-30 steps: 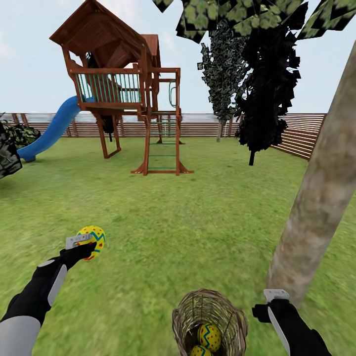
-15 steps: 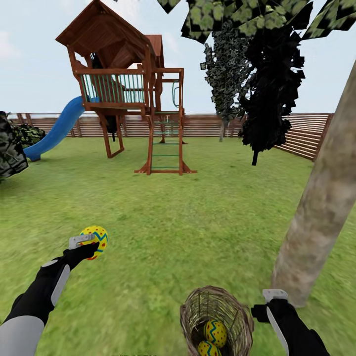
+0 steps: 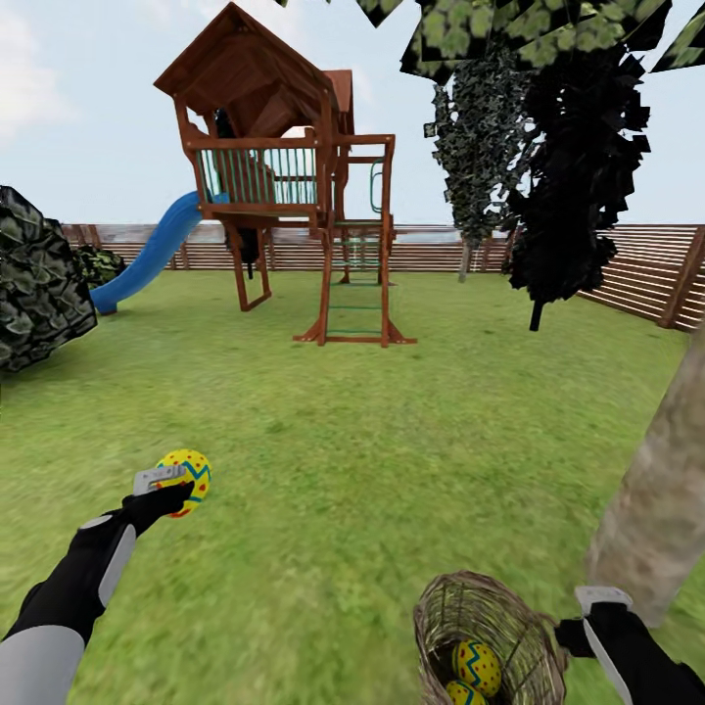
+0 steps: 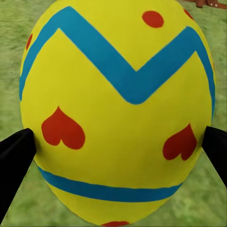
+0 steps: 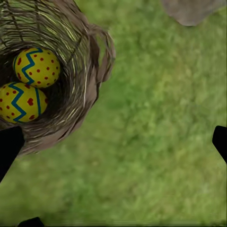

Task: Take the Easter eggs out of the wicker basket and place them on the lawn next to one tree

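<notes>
While the left gripper point(image 3: 174, 484) is clamped on one Easter egg point(image 3: 186, 481), its two dark fingertips point(image 4: 14, 156) press the egg's point(image 4: 118, 111) opposite flanks in the left wrist view, where the yellow shell shows a blue zigzag band, a lower blue stripe and red hearts. That held egg hangs above the lawn point(image 3: 333, 450), well to the left of the wicker basket point(image 3: 485, 636). The right gripper point(image 3: 599, 599) has its jaws spread wide with nothing between them; in the right wrist view its fingertips point(image 5: 10, 144) sit far apart at the picture's edges over bare grass point(image 5: 151, 156), just beside the basket's point(image 5: 92, 71) looped handle. Two more Easter eggs point(image 5: 37, 67) point(image 5: 21, 101) lie touching each other inside the basket, also visible from the head camera as one egg point(image 3: 477, 666) above another point(image 3: 456, 693) at the frame's bottom edge. Close to the right of the basket rises the tree point(image 3: 661, 509), its pale grey-brown trunk leaning across the right edge, with its base point(image 5: 191, 10) near the basket in the right wrist view. Farther off across the garden stand a wooden playset point(image 3: 294, 196) with a blue slide point(image 3: 152, 255), an all-black tree point(image 3: 573, 186), a dark bush point(image 3: 39, 279) at the left and a slatted wooden fence point(image 3: 636, 274).
</notes>
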{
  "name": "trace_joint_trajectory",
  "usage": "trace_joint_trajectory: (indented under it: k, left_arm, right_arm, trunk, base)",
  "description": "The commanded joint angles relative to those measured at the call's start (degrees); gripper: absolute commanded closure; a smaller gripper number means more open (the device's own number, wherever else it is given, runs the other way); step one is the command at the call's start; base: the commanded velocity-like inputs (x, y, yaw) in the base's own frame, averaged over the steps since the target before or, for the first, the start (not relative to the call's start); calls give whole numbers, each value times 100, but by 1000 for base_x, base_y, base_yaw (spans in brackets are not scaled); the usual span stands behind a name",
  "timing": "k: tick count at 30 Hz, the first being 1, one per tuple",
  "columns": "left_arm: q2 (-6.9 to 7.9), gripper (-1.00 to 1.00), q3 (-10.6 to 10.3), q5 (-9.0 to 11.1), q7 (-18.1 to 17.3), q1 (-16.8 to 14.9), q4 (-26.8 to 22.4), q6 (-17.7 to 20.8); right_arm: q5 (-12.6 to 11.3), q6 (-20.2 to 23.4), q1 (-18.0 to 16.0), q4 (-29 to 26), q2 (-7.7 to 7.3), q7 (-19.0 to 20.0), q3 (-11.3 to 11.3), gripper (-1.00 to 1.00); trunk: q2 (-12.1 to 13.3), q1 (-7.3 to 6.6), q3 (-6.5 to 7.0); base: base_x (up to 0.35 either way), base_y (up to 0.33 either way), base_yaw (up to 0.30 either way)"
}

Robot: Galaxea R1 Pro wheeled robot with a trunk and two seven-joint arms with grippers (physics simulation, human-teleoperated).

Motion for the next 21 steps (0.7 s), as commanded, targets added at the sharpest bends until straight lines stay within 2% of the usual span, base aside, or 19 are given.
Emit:
trace_joint_trajectory:
  k: [1, 17, 21]
  left_arm:
    - [0, 100, 22, 60, -18, -2, -4, 47]
    - [-10, 100, 44, 78, -18, -1, -4, 44]
    - [-13, 100, 44, 78, -18, -5, -4, 44]
  right_arm:
    - [-2, 36, -4, -2, 3, -1, -4, -100]
    - [-37, 38, -2, 7, 24, -3, 13, -100]
    - [-43, 38, -3, 7, 19, -3, 4, -100]
  trunk:
    - [-4, 0, -7]
    - [-4, 0, -7]
    - [-4, 0, -7]
  base:
    - [0, 324, 0]
    - [1, 267, 0]
    - [117, 249, 0]
